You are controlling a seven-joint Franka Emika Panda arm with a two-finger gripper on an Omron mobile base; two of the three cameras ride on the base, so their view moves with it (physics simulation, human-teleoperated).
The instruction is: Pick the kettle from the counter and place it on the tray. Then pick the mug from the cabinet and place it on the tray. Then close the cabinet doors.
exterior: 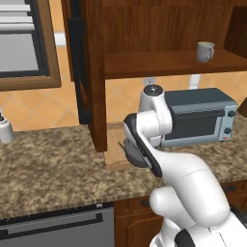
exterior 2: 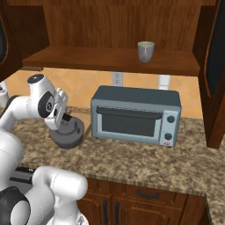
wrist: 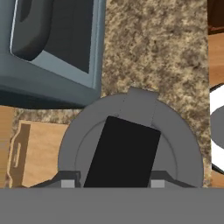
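One kettle point(exterior 2: 67, 133), one mug point(exterior 2: 146, 51), one tray point(wrist: 37, 153)

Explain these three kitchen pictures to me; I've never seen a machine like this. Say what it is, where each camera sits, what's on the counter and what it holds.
It is a white robot arm on a drivable base, in a rendered kitchen. Two cameras ride behind it, left and right; the third sits on its hand and looks down. On the granite counter stand a toaster oven and a wooden tray. The gripper is down over the dark kettle, its fingers either side of the black handle; whether it grips yet is unclear. A mug waits on the open cabinet's shelf.
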